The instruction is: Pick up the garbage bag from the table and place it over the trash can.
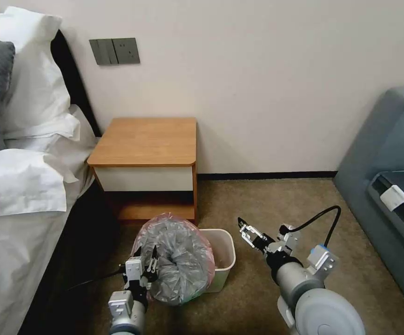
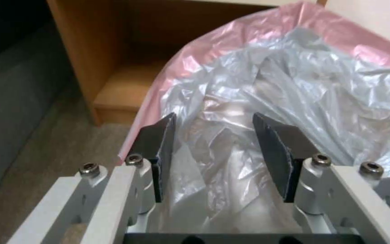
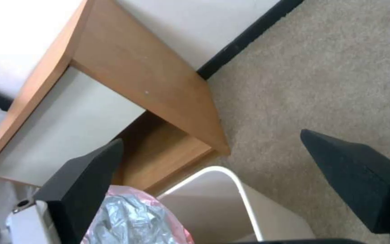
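Observation:
The garbage bag [image 1: 178,260] is a puffed grey plastic mass with a pink rim, sitting over the left part of the cream trash can [image 1: 224,260] on the carpet in front of the table [image 1: 146,139]. My left gripper [image 1: 147,261] is at the bag's near-left side. In the left wrist view the left gripper [image 2: 213,117] is open, with crinkled bag plastic [image 2: 294,84] lying between its fingers. My right gripper [image 1: 243,226] hovers open just right of the can, holding nothing. The right wrist view shows the right gripper [image 3: 211,139] spread wide above the can's rim [image 3: 235,178] and the bag's edge [image 3: 132,220].
A bed [image 1: 20,195] with white pillows stands close on the left. A grey sofa [image 1: 388,177] fills the right side. The wall runs behind the table. Open carpet [image 1: 276,200] lies between the can and the sofa.

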